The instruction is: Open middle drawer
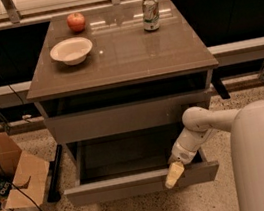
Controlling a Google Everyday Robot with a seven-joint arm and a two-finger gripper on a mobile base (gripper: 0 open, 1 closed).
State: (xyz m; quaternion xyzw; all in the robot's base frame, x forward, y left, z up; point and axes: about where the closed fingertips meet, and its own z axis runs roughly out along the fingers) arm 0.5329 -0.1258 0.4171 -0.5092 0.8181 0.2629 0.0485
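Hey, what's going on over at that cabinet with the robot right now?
The robot's single arm reaches down to the cabinet, with its claw at the front edge of the middle drawer, right of centre. That drawer stands pulled out, its inner tray showing, while the upper drawer is shut. On top sit a white bowl, an apple and a can.

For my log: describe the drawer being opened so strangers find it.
Under the grey-brown cabinet top holding a white bowl, skip the upper drawer front. The handleless grey-brown middle drawer below is the one pulled out, gripper at its front edge.
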